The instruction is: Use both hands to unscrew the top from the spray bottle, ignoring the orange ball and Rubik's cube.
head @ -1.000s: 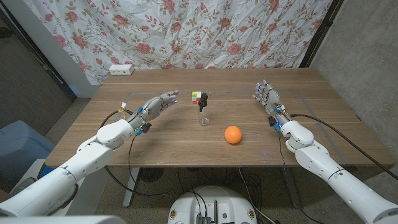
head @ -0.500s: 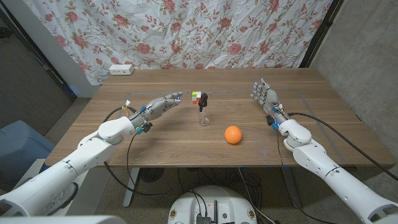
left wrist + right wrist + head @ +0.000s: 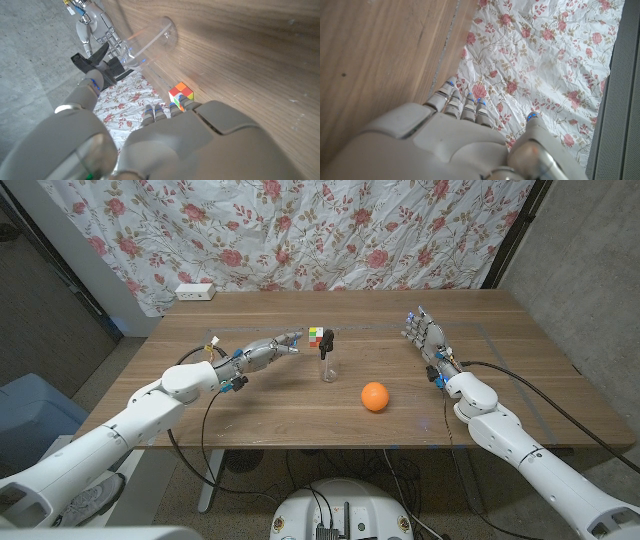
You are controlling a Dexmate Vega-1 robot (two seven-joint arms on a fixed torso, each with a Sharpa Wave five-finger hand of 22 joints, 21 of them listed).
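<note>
Reaching further across the wooden table (image 3: pixel 260 405), the left hand (image 3: pixel 268 348) is now extending toward the middle, its fingertips arriving just beside the small multicoloured Rubik's cube (image 3: pixel 316 335), whereas a second ago they were hanging well short of it. Its fingers are stretched forward and lying close together, holding nothing. The right hand (image 3: pixel 424 333) is standing upright near the table's right side, fingers extended and slightly apart, also holding nothing, and it is sitting roughly where it was before.

The small clear plastic spray bottle (image 3: pixel 326 365) with its black trigger top (image 3: pixel 326 340) is standing upright near the table's centre, just right of the cube and well apart from the round orange ball (image 3: pixel 374 396) lying nearer the robot. In the left wrist view the clear bottle (image 3: pixel 150 42) is showing nearer than the cube (image 3: pixel 181 96).

Judging from this, the risk is lying in the approach line: the left hand is heading almost straight at the cube, so it could be nudging the cube into the bottle. Being light and narrow, the bottle is probably tipping easily if struck before the right hand is steadying it.
</note>
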